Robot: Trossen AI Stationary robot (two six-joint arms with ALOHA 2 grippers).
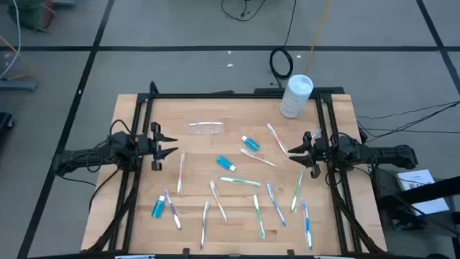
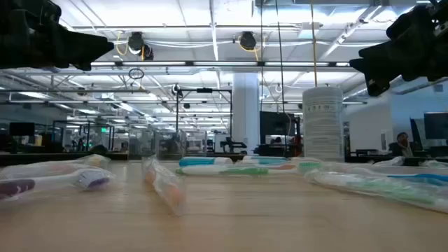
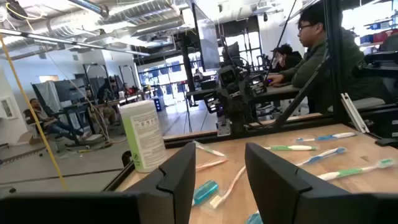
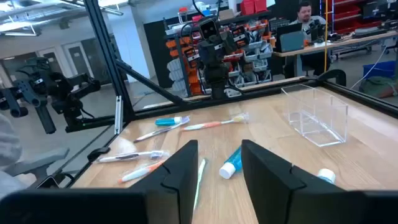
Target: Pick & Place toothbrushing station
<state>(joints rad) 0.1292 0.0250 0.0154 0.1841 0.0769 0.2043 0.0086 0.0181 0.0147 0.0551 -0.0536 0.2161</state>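
The wooden table (image 1: 237, 216) has a dark frame (image 1: 215, 94) running along its far edge and down both sides. The toothbrushing station (image 1: 207, 128), a small clear plastic holder, sits on the far part of the table, a bit to the left of the middle. The wood right around it is bare, so there is open room on all its sides. In the right wrist view the holder (image 4: 314, 116) stands upright by itself.

Many toothbrushes (image 1: 239, 181) and small blue tubes (image 1: 226, 164) lie spread over the middle and near part of the table. A white round tub (image 1: 295, 96) stands at the far right corner, close to the frame.

The left gripper (image 1: 167, 148) hangs over the left edge of the table and points toward the middle. Its fingers (image 3: 177, 177) are partly open, with a gap between them, and they hold nothing.

The right gripper (image 1: 296, 154) hangs over the right edge and points toward the middle too. Its fingers (image 4: 180, 168) are also partly open and touch nothing. Both grippers are well apart from the holder.
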